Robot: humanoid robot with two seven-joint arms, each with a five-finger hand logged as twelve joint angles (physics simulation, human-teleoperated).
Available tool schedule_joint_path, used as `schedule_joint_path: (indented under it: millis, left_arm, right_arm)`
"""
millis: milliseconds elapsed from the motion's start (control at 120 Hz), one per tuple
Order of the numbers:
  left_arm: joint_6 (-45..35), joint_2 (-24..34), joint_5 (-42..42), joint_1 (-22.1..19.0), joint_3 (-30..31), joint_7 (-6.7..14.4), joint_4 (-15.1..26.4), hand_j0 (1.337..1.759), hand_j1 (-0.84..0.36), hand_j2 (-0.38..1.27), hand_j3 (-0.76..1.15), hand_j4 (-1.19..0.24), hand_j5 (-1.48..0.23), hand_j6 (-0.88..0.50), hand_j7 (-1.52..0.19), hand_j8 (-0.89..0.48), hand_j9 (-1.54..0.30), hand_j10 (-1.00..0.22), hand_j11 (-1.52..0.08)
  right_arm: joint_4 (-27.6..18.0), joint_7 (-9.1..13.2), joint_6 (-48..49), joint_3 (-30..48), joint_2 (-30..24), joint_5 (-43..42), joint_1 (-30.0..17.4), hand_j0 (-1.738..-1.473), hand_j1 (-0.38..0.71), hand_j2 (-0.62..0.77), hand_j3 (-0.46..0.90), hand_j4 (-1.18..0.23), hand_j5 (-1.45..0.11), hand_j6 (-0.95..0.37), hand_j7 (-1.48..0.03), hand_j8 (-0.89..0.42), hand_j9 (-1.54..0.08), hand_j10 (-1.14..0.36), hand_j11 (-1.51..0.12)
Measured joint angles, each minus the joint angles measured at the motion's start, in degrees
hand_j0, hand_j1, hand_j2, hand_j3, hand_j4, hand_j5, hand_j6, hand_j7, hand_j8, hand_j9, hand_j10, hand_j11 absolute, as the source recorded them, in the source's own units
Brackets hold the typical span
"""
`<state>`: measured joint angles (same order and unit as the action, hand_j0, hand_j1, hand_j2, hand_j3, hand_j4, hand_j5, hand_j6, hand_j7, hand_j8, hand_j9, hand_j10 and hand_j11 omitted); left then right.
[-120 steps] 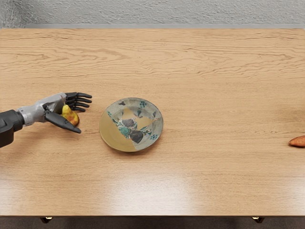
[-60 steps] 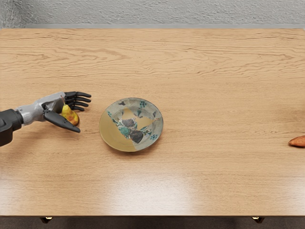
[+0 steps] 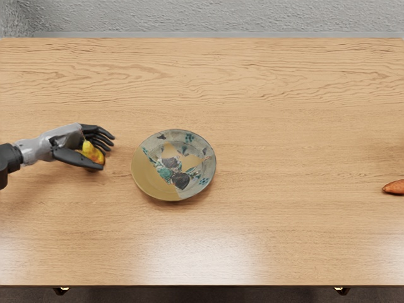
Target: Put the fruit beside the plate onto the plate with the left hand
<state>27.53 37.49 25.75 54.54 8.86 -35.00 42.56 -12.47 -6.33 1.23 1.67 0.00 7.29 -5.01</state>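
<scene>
left robot hand (image 3: 77,142): in from the left edge, low over the left part of the table (image 3: 265,95), closing round the fruit but still partly open, fingers not gripping it yet

fingers (image 3: 101,134): dark, slightly bent, reaching out past the far side of the fruit, tips pointing right toward the plate

thumb (image 3: 79,158): dark too, stretched along the near side of the fruit, touching it as far as can be seen

fruit (image 3: 93,152): small, yellow with a reddish blush, kinda pear-looking; mostly in view in the gap between thumb and fingers; left of the plate, near it but apart, not on it yet

lifted or not: honestly can't tell, looks right down at the table surface

plate (image 3: 144,177): round, yellowish-tan with teal and grey leafy blotches toward the right and far side; a bit left of the table's middle

left arm (image 3: 28,150): grey forearm, black section at the picture's left edge

orange thing (image 3: 394,187): on the table at the right edge, cut off by the frame, well apart from plate and robot hand
</scene>
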Motion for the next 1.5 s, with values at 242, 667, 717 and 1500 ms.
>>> schedule_joint_path:
  millis: [242, 667, 717, 1500]
  left_arm:
    - [5.1, 3.5, 1.2, 0.6, -1.2, 0.0, 0.3, 1.656, -0.4, 0.1, 0.0, -0.64, -0.84, -0.64, -0.85, -0.53, -0.85, -0.35, -0.85]
    - [7.1, 5.8, 2.2, 6.0, -1.4, -0.1, 0.5, 1.644, -0.45, 0.22, 0.0, -0.84, -1.1, -0.71, -1.1, -0.45, -1.12, -0.26, -1.16]
    - [7.1, 6.1, 2.2, 6.8, -1.4, -0.1, 0.5, 1.643, -0.46, 0.25, 0.0, -0.84, -1.11, -0.71, -1.11, -0.44, -1.13, -0.25, -1.18]
    - [7.1, -7.4, -0.8, 7.6, -7.8, 6.7, 11.0, 1.643, -0.43, 0.11, 0.0, -0.86, -1.15, -0.72, -1.14, -0.51, -1.14, -0.29, -1.19]
  right_arm:
    - [0.0, 0.0, 0.0, 0.0, 0.0, 0.0, 0.0, -1.658, -0.34, 0.0, 0.0, -0.01, -0.01, -0.01, -0.01, -0.01, -0.01, -0.01, -0.01]
    - [0.0, 0.0, 0.0, 0.0, 0.0, 0.0, 0.0, -1.658, -0.34, 0.0, 0.0, -0.01, -0.01, -0.01, -0.01, -0.01, -0.01, -0.01, -0.01]
    - [0.0, 0.0, 0.0, 0.0, 0.0, 0.0, 0.0, -1.658, -0.34, 0.0, 0.0, -0.01, -0.01, -0.01, -0.01, -0.01, -0.01, -0.01, -0.01]
    - [0.0, 0.0, 0.0, 0.0, 0.0, 0.0, 0.0, -1.658, -0.34, 0.0, 0.0, -0.01, -0.01, -0.01, -0.01, -0.01, -0.01, -0.01, -0.01]
